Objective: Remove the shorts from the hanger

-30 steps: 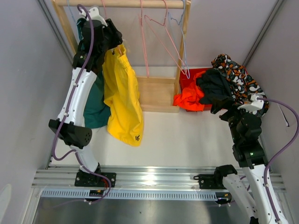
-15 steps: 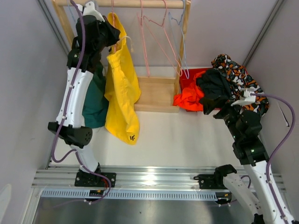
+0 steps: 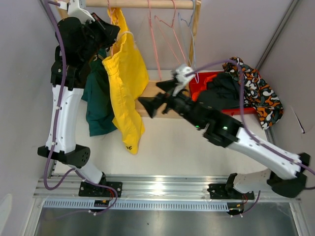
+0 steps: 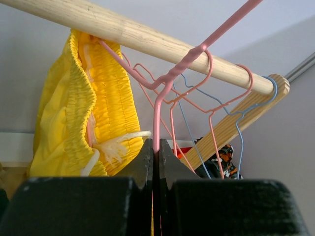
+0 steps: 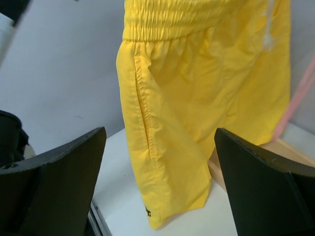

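Hanging from the wooden rod (image 3: pixel 147 4) at the upper left, the yellow shorts (image 3: pixel 125 83) are carried on 1 pink hanger (image 4: pixel 156 118), with the elastic waist gathered near the rod and the legs falling free above the table (image 3: pixel 172 152). The white drawstring shows at the waistband in the left wrist view. The dark green shorts (image 3: pixel 98 105) hang just beside them on the left, partly hidden by the left arm.

The left gripper (image 3: pixel 112 30) is raised to the rod. In its own view its 2 fingers are pressed together on the pink hanger's wire stem, just below the twisted neck of the hook.

The right gripper (image 3: pixel 149 93) reaches across from the right with its jaws spread wide. It is level with the lower half of the yellow shorts, near them but apart. The right wrist view shows the yellow cloth between the 2 dark fingers (image 5: pixel 59 172), untouched.

Further right on the rod hang bare pink hangers (image 3: pixel 153 44) and 1 blue hanger (image 3: pixel 193 49). The red bin (image 3: pixel 202 78) stands at the right, holding the black shorts (image 3: pixel 221 91). The patterned shorts (image 3: pixel 261 93) are draped over its far side.
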